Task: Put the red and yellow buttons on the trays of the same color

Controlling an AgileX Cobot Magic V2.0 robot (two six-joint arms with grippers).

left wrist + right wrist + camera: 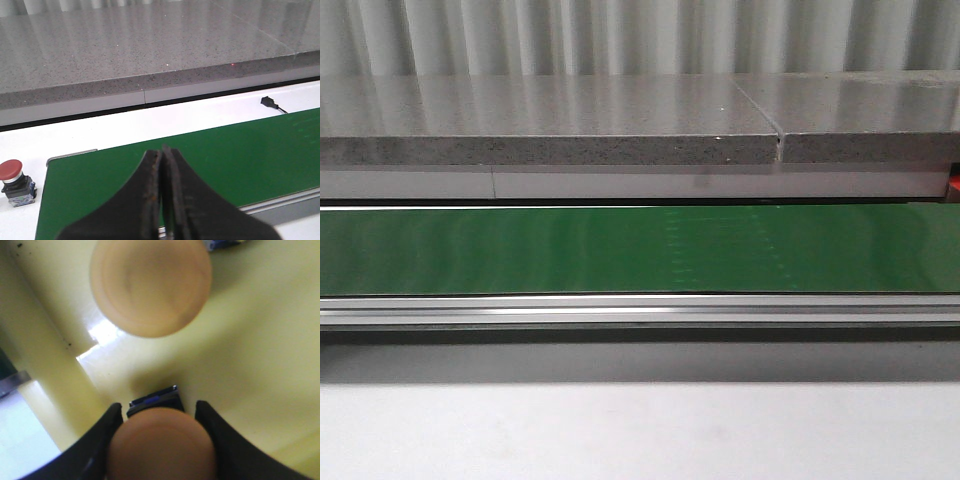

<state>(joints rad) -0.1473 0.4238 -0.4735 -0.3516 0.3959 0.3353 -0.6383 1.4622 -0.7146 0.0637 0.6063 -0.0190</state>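
My right gripper is shut on a yellow button, its black fingers hugging both sides of the orange-yellow cap just above the floor of the yellow tray. A second yellow button stands in the same tray, close ahead. My left gripper is shut and empty over the green belt. A red button on a black and blue base stands on the white table beside the belt's end. The red tray is out of view. Neither gripper appears in the front view.
The green belt runs across the front view with an aluminium rail along its near side. Behind it lies a grey stone counter. A small black connector lies on the white surface. The yellow tray's wall rises beside my right gripper.
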